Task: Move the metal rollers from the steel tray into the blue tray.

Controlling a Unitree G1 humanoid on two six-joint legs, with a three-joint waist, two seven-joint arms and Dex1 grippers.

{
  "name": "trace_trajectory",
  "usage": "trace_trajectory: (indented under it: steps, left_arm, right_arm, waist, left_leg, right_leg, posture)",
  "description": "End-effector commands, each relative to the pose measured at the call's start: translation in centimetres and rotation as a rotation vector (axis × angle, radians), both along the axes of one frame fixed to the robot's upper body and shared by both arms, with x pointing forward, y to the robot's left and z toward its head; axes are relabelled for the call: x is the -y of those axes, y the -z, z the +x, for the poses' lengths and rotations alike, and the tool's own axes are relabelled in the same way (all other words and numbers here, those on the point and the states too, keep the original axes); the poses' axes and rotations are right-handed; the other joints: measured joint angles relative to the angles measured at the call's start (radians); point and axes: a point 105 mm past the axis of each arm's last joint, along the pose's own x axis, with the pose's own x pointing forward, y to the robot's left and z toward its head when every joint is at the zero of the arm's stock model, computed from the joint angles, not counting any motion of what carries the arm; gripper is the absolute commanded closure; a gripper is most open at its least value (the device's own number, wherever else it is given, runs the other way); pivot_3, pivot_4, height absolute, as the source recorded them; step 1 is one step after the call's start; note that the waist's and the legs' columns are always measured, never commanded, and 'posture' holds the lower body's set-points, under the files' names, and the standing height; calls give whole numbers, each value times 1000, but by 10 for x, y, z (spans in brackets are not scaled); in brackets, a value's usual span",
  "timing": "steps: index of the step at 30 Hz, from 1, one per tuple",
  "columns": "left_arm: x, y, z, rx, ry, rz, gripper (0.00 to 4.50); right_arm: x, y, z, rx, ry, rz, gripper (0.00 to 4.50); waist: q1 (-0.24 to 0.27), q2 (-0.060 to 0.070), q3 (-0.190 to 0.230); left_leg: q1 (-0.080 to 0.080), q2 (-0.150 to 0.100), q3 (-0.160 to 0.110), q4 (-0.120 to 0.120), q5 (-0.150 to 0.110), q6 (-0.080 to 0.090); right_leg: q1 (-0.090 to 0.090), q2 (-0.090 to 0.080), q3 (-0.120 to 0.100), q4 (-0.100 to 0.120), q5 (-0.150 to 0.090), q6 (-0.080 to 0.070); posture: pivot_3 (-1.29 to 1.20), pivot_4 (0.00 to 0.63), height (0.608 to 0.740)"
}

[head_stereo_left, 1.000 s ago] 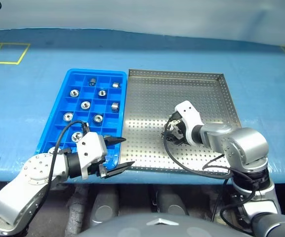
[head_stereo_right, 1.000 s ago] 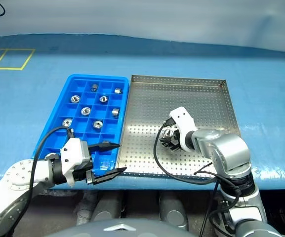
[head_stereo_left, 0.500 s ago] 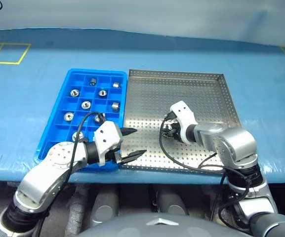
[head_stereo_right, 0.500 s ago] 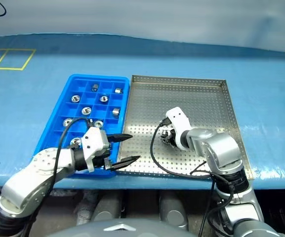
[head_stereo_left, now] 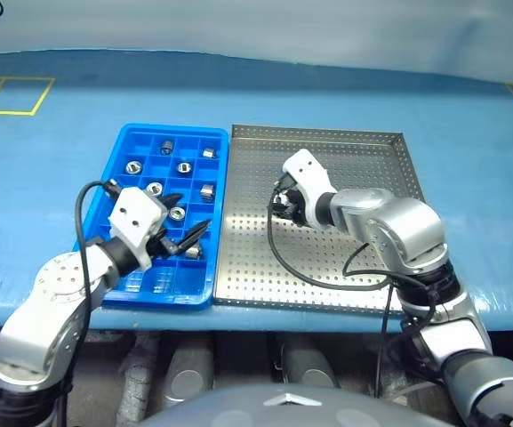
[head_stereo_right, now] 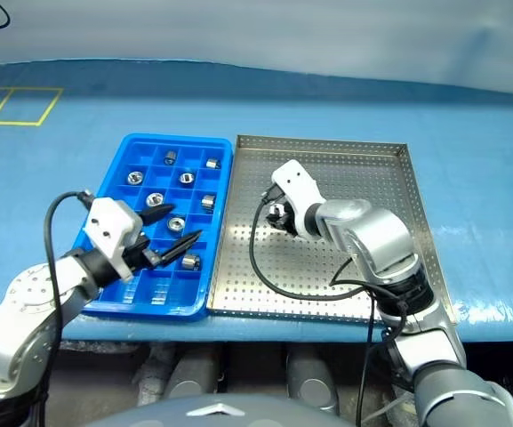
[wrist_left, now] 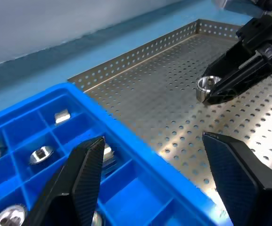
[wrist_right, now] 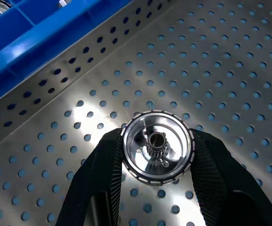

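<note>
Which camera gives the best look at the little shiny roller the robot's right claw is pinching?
The right wrist view: the roller sits face-on between the right gripper's two black fingers, above the steel tray. The left wrist view shows it small from the side; the head views show a speck.

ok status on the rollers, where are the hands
Right hand shut on a roller, lifted over the steel tray. Left hand open, empty, over the blue tray. Nothing in the way.

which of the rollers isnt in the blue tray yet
The metal roller clamped between the right gripper's fingers, over the steel tray. Every other roller sits in a compartment of the blue tray.
</note>
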Motion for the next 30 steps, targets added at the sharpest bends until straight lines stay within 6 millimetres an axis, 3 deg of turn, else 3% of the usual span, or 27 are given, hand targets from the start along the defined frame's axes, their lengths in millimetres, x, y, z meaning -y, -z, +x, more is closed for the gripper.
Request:
trace_trajectory:
  steps: [1, 7, 10, 17, 23, 30]
  left_arm:
    - [-3, -15, -25, 57, 42, 14, 859]
    - [-21, -12, -45, 72, -45, 3, 859]
    - [-31, -4, -63, 38, -138, -49, 859]
    - [-31, 3, -85, 19, -193, -77, 859]
    - [-31, 7, -95, -4, -215, -106, 859]
    - [-31, 8, -95, -2, -215, -116, 859]
  right_arm:
    - [-36, -20, 1, 76, -161, 45, 2780]
    - [-77, -23, -5, 88, -321, 65, 2780]
    - [-110, -26, -20, 87, -452, 101, 2780]
    - [-141, -21, -50, 48, -609, 136, 2780]
    - [-150, -11, -65, 18, -671, 125, 2780]
    - [-141, 8, -69, -32, -675, 77, 2780]
  waist:
    - [11, 0, 0]
    - [68, 0, 0]
    - [86, -1, 0]
    - [142, -1, 1]
    - [168, 0, 1]
    - [190, 0, 1]
  left_leg:
    - [0, 0, 0, 0, 0, 0]
    - [0, 1, -1, -1, 0, 0]
    - [0, 1, -2, -1, 0, -1]
    - [0, 2, -4, -1, -1, -1]
    - [0, 2, -4, -1, -1, -2]
    - [0, 2, -3, -1, -1, -3]
  right_leg:
    - [0, 0, 0, 0, 0, 0]
    - [0, -1, -4, 0, -2, -4]
    - [1, -1, -5, 0, -2, -5]
    - [0, -1, -8, 0, -9, -7]
    - [0, -1, -8, -1, -10, -8]
    - [-1, -1, -8, -1, -11, -8]
  posture:
    - [282, 150, 740]
    - [364, 150, 740]
    - [423, 150, 740]
    - [492, 150, 740]
    - [511, 150, 740]
    - [509, 150, 740]
